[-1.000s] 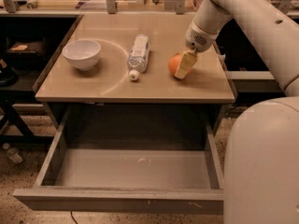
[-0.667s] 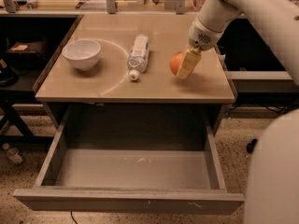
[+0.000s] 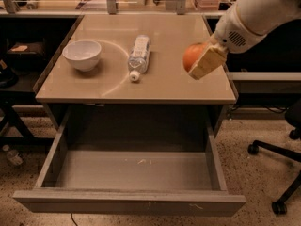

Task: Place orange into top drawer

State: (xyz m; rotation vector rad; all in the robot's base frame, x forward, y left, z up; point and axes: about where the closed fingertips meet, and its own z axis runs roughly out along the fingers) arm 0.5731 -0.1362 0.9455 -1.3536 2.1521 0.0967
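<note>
Camera view: looks down from the front at a table [image 3: 164, 32] with the top drawer [image 3: 117, 173] standing open below its front edge
Gripper [image 3: 199, 63]: over the right part of the table, on a white arm [image 3: 263, 8] reaching in from the upper right
Jaws: clenched on the orange [image 3: 191, 54]; one tan finger pad [image 3: 208, 61] lies across its near right side, the other is hidden behind the fruit
Orange: in the grip, seemingly clear of the tabletop, well back from the drawer and not yet above it
Why held so: a side pinch across the round fruit probably keeps it from rolling out and leaves its underside free for setting down
Top drawer: pulled fully out, its flat grey floor bare apart from a few specks, so there is room to lower the fruit anywhere
Bowl [image 3: 82, 54]: white, upright, at the left of the table, well apart from the gripper
Bottle [image 3: 139, 53]: lying on its side mid-table, cap towards the front, beside the gripper's likely path but not in it
Step in hand: carrying, by my reading; the grasp is done, the placing is not
Next move calls for: bringing the fruit forward past the table's front edge, then down between the drawer's side walls
Risk: a release from too high could let it bounce or roll
</note>
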